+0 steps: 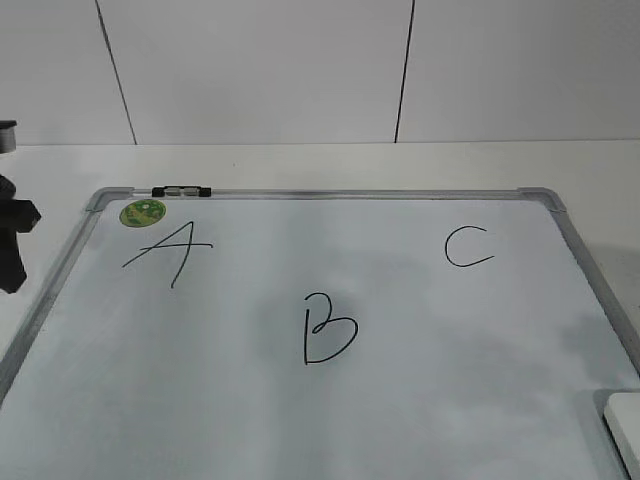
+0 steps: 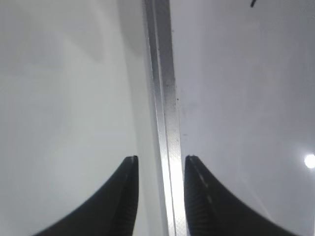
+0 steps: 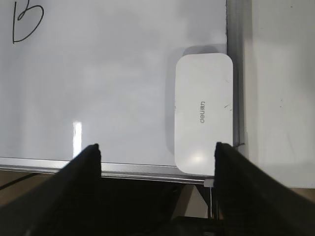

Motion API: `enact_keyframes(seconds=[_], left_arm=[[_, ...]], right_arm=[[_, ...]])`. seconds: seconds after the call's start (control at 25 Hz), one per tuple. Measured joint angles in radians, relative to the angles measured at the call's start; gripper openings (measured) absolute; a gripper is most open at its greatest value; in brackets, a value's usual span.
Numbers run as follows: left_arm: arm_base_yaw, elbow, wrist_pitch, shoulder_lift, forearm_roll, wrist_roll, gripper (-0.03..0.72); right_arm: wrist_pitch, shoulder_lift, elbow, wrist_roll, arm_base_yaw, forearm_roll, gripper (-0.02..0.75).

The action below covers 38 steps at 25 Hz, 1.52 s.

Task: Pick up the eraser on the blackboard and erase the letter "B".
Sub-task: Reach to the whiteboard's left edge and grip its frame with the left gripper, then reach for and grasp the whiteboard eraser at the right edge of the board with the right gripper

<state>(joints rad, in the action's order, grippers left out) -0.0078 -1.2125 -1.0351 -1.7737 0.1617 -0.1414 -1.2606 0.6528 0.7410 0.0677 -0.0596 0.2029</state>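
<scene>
Right tool [image 3: 157, 150] spread wide, eraser [image 3: 203, 113] just beyond it

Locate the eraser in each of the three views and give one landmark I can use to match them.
Exterior view: the eraser shows only as a white corner at the bottom right edge, cut off by the frame.
Left wrist view: not in it.
Right wrist view: lies flat in the board's corner, right of centre, against the right rail.
Shared landmark: the blackboard's grey metal frame shows in all three; the letter "B" in two.
</scene>
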Motion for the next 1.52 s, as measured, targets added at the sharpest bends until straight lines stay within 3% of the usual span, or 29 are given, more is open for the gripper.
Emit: enact_keyframes(seconds=[1.16, 1.52], left_arm=[[-0.021, -0.057, 0.022, -0.193, 0.03, -0.048, 0.237], [-0.022, -0.059, 0.024, -0.193, 0.014, -0.048, 0.14]], right_arm=[[0.0, 0.0, 0.0, 0.002, 0.0, 0.002, 0.569], [0.0, 0.0, 0.0, 0.002, 0.0, 0.002, 0.568]])
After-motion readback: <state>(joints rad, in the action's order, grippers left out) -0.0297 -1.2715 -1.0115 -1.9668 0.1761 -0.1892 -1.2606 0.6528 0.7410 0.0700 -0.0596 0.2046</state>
